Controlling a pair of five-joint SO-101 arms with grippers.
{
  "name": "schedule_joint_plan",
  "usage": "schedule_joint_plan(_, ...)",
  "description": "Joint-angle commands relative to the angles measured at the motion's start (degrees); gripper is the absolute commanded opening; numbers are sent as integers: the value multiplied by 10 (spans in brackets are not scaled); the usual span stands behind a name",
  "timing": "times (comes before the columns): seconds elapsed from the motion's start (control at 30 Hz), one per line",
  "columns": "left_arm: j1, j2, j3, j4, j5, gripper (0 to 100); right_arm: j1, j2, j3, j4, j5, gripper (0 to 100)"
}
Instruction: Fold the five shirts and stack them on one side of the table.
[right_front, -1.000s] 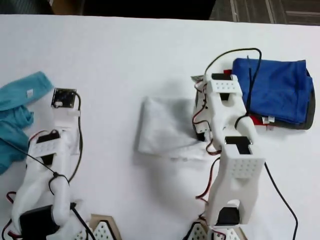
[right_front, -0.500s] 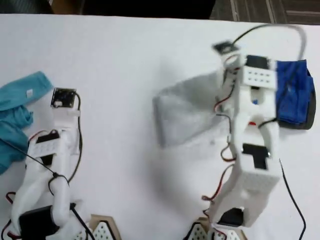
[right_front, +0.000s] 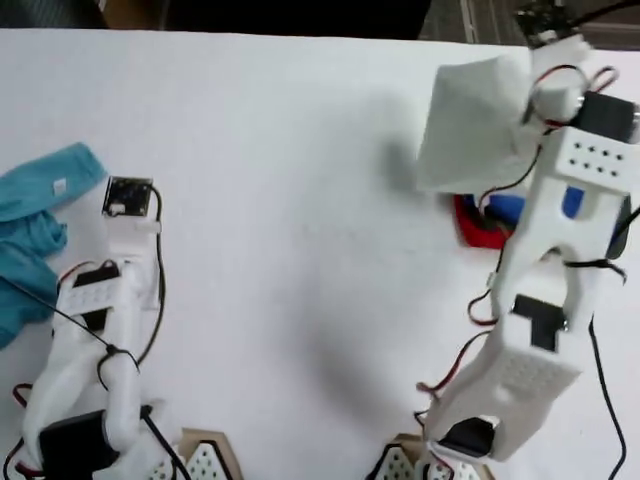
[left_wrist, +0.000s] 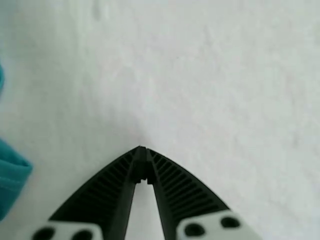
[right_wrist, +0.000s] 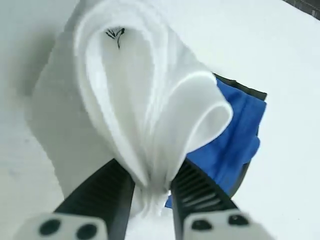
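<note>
The white worktop (right_front: 280, 150) takes up most of the high view. The right arm (right_front: 530, 340) is stretched out toward the far right corner, and it's got the white shirt (right_front: 470, 125) off the surface there. In the wrist view the right gripper (right_wrist: 150, 187) is pinched tight on that white shirt (right_wrist: 145, 115), with a thick bunch of folded layers squeezed between the black jaws and the rest looping out past them.

The left arm (right_front: 85, 330) sits by the near left corner. The left gripper (left_wrist: 141, 150) points at bare worktop with its jaws closed tip to tip, nothing between them.

The teal shirt (right_front: 35, 220) is crumpled up against the left edge, not folded, just beside the left arm. A bit of it (left_wrist: 10, 175) peeks into the left wrist view too.

The pile is at the right edge, partly under the hanging white shirt and the right arm. I can see a blue shirt (right_front: 505, 210) on a red shirt (right_front: 470, 225). The right wrist view shows the blue shirt (right_wrist: 235, 145) with a dark shirt (right_wrist: 240, 86) edging out beneath it.
</note>
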Motion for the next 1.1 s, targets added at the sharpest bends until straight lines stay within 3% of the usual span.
schedule_joint_plan(0.0,5,-18,-2,-10,4,26,45,39,-83,-5,29,20)
schedule_joint_plan(0.23,5,-18,-1,-20,5,26,96,112,-178,14,82,20)
schedule_joint_plan(0.6,5,-18,0,-21,5,26,80,114,-335,102,84,20)
schedule_joint_plan(1.07,5,-18,0,-21,5,26,101,213,-242,54,121,20)
